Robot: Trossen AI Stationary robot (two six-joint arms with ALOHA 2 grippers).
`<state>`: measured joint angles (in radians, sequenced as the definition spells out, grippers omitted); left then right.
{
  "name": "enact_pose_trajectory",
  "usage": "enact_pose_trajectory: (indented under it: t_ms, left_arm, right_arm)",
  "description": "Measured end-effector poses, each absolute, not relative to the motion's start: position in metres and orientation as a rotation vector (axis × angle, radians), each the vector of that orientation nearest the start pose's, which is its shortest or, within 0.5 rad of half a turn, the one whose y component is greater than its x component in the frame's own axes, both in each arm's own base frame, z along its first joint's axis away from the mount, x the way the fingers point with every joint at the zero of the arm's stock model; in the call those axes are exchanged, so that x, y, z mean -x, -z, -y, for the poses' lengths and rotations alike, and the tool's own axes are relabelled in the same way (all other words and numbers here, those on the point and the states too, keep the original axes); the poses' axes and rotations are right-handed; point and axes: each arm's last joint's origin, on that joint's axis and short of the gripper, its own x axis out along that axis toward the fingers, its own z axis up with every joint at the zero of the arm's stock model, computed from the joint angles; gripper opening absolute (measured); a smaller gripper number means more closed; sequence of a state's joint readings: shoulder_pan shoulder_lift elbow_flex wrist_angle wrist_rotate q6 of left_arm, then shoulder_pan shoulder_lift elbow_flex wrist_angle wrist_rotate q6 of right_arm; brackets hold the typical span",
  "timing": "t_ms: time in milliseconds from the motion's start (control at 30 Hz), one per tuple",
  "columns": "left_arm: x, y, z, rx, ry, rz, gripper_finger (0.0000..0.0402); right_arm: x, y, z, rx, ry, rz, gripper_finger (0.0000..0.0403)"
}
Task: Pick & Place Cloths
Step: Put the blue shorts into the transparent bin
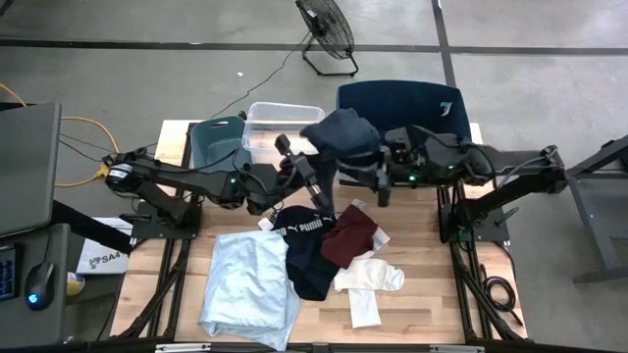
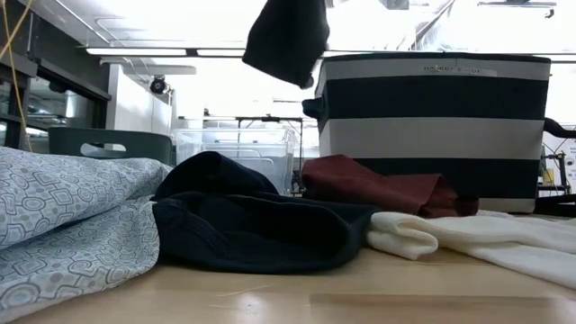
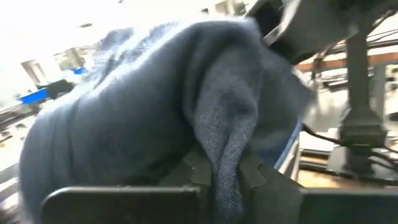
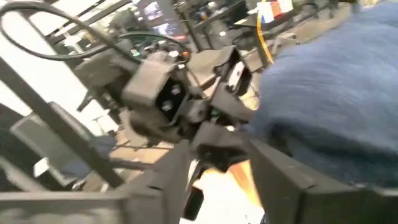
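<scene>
- 2 arms meet over the back half of the counter (image 1: 432,324), both on 1 navy garment (image 1: 343,137) held up in the air between them, above the gap between the clear bin (image 1: 265,123) and the big navy bin (image 1: 397,103).
- Left hand (image 3: 227,180): fingers pinched shut on a fold of that navy cloth, which drapes over and past them (left wrist view shows the fabric squeezed in the narrow gap).
- Right hand (image 1: 381,175): close against the same garment from the other side; blue fabric fills 1 side of its wrist view, but whether its fingers are clamped on it I cannot tell.
- Reason for the 2-arm hold, as I judge it: a limp garment sags, so lifting it high lets it clear a bin rim before the drop.
- Low view confirms height: the dark cloth hangs near the top edge, its lower end a little below the level of the striped bin's rim.
- 4 cloths lie waiting on the counter: pale-blue one (image 1: 245,289) nearest the left side, black PUMA one (image 1: 304,250) touching it, maroon one (image 1: 351,235) overlapping that, white pieces (image 1: 368,284) just beside.
- Teal bin (image 1: 216,142) sits next to the clear one.
</scene>
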<state>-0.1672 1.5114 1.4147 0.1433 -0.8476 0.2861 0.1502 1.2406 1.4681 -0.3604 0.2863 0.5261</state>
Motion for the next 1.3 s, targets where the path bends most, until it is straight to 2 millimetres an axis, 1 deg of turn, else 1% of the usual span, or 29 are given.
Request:
enact_pose_trajectory:
  t_ms: [100, 167, 233, 333, 433, 533, 600, 800, 1000, 1067, 1167, 1300]
  left_arm:
    - [-0.333, -0.409, 0.029, -0.286, -0.718, -0.099, 0.0014]
    - [-0.327, -0.413, 0.019, -0.311, -0.75, -0.123, 0.0014]
    - [-0.321, -0.416, 0.009, -0.326, -0.785, -0.147, 0.0014]
    - [-0.31, -0.419, -0.01, -0.345, -0.835, -0.201, 0.0014]
    - [-0.298, -0.421, -0.031, -0.362, -0.882, -0.261, 0.0014]
    - [-0.292, -0.417, -0.053, -0.383, -0.902, -0.336, 0.0014]
    - [-0.287, -0.413, -0.07, -0.394, -0.899, -0.395, 0.0014]
    - [-0.277, -0.407, -0.119, -0.42, -0.879, -0.468, 0.0014]
    - [-0.267, -0.4, -0.163, -0.513, -0.908, -0.56, 0.0014]
    - [-0.265, -0.398, -0.175, -0.555, -0.89, -0.569, 0.0014]
    - [-0.263, -0.395, -0.189, -0.548, -0.844, -0.554, 0.0014]
    - [-0.269, -0.382, -0.196, -0.523, -0.781, -0.592, 0.0014]
  right_arm:
    - [-0.24, -0.459, -0.028, -0.482, 0.163, -0.092, 0.0221]
    - [-0.231, -0.461, -0.026, -0.463, 0.166, -0.102, 0.0248]
    - [-0.222, -0.463, -0.025, -0.46, 0.168, -0.109, 0.0266]
    - [-0.212, -0.466, -0.023, -0.459, 0.178, -0.11, 0.028]
    - [-0.204, -0.467, -0.021, -0.456, 0.219, -0.106, 0.0282]
    - [-0.198, -0.467, -0.019, -0.45, 0.266, -0.103, 0.0279]
    - [-0.198, -0.467, -0.018, -0.456, 0.301, -0.093, 0.0277]
    - [-0.199, -0.466, -0.016, -0.447, 0.38, -0.082, 0.0275]
    - [-0.199, -0.465, -0.014, -0.449, 0.453, -0.063, 0.0275]
    - [-0.199, -0.466, -0.013, -0.447, 0.481, -0.054, 0.0275]
    - [-0.199, -0.466, -0.012, -0.444, 0.509, -0.046, 0.0275]
    - [-0.2, -0.465, -0.012, -0.442, 0.54, -0.039, 0.0275]
